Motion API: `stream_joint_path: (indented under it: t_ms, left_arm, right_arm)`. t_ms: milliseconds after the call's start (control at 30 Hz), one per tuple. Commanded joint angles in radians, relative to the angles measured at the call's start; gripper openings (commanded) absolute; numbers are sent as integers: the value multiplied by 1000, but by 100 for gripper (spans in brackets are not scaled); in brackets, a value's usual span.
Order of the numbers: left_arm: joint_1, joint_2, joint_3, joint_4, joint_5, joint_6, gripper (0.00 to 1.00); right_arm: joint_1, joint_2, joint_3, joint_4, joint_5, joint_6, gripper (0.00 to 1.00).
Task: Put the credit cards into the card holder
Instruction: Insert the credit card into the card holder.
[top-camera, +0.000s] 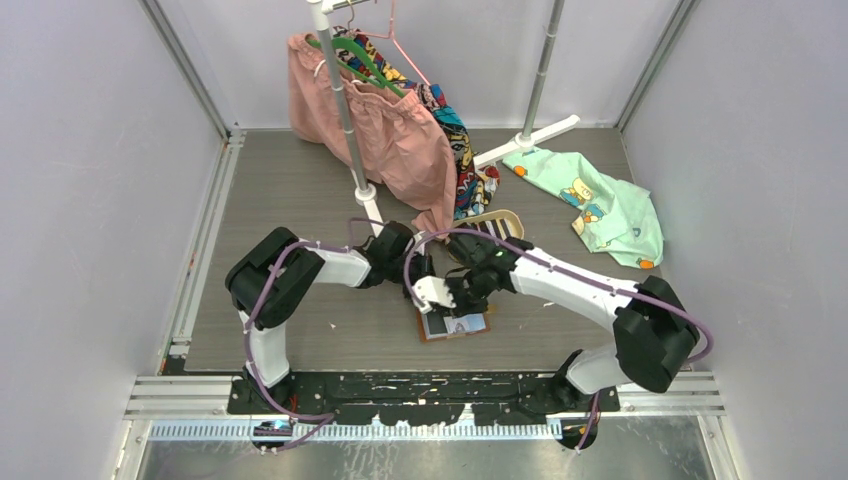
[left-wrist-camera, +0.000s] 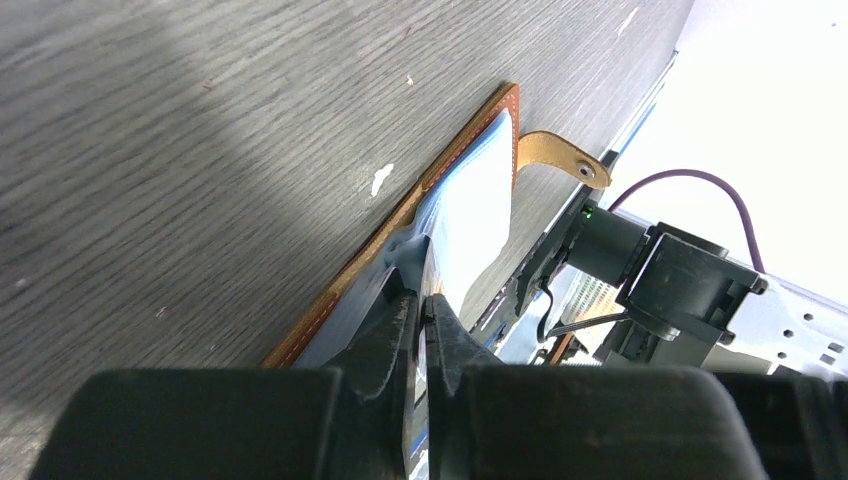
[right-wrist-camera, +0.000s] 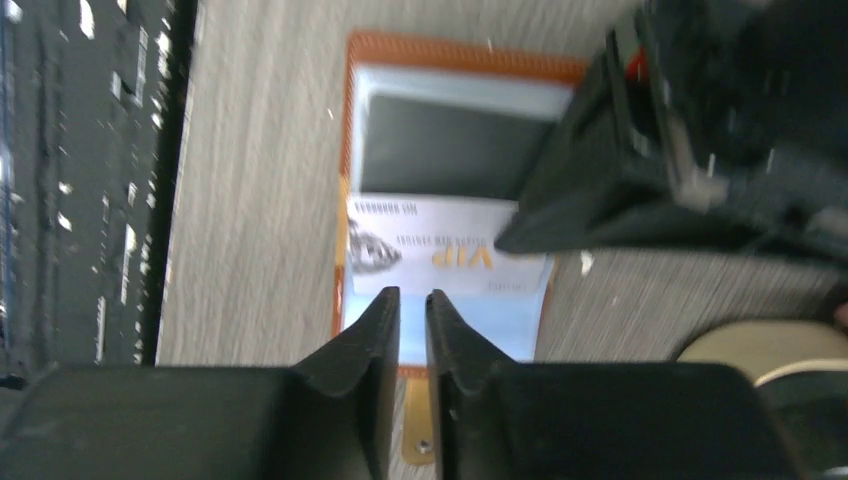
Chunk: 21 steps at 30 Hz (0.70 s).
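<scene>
Two grippers meet over the open tan card holder (top-camera: 455, 326), which lies flat on the grey wood-grain table (top-camera: 300, 200) just ahead of the arm bases. At one side of the holder the left gripper (left-wrist-camera: 420, 305) is pinched almost closed on a bluish inner pocket edge, while the holder's snap strap (left-wrist-camera: 560, 155) curls free beyond. Over the other end hovers the right gripper (right-wrist-camera: 412, 300), fingers narrowly parted with nothing between them, tips at the near edge of a whitish VIP card (right-wrist-camera: 440, 250) lying across the pockets. Beyond that sits a dark card (right-wrist-camera: 450, 145). An oval beige tray (right-wrist-camera: 745, 345) rests nearby.
</scene>
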Motion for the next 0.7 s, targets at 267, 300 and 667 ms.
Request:
stream_joint_path:
  t_ms: [267, 300, 667]
  left_arm:
    - [-5, 21, -9, -47, -20, 37, 10]
    - [-6, 21, -9, -46, -21, 37, 10]
    - [-5, 18, -15, -42, -15, 40, 14]
  right_arm:
    - [231, 141, 81, 205, 184, 150, 11]
    - [234, 151, 80, 207, 193, 151, 11]
    - [236, 190, 49, 215, 295, 136, 10]
